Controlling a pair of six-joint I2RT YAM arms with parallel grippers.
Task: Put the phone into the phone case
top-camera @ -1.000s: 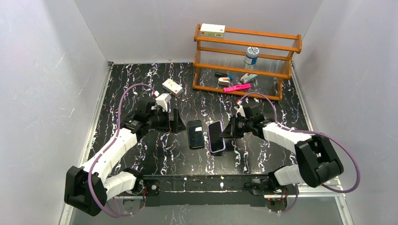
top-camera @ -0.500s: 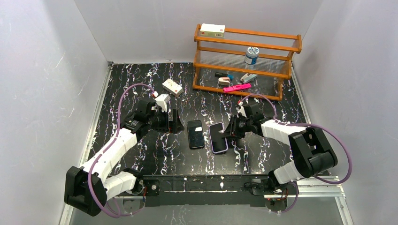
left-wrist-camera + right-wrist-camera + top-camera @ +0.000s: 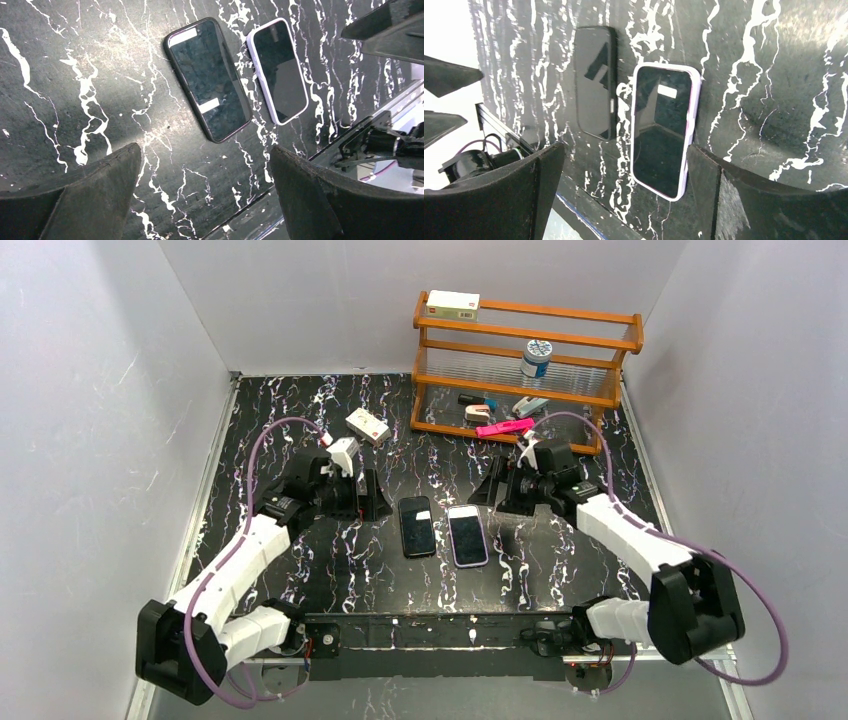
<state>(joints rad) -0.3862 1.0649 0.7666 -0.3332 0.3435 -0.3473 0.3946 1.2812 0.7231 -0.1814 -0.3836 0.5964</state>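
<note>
The phone [image 3: 467,534] lies flat with its dark screen up, seated inside the pale lavender phone case [image 3: 485,540], whose rim shows all around it. The right wrist view shows the phone [image 3: 661,130] and the case rim [image 3: 694,112]; the left wrist view shows the same phone [image 3: 280,70]. My right gripper [image 3: 497,492] [image 3: 624,150] is open just behind and right of the phone, holding nothing. To the left, my left gripper [image 3: 375,498] [image 3: 205,150] is open and empty beside the black slab.
A glossy black slab [image 3: 417,526] [image 3: 210,80] lies just left of the cased phone. A small white box [image 3: 367,426] sits behind the left gripper. The wooden rack [image 3: 600,343] at the back right holds a white box [image 3: 452,305], a bottle [image 3: 536,358] and a pink item [image 3: 503,427].
My right gripper opened, let go of the cased phone and drew back toward the rack. The phone and case now lie flat. The left arm has not moved.
</note>
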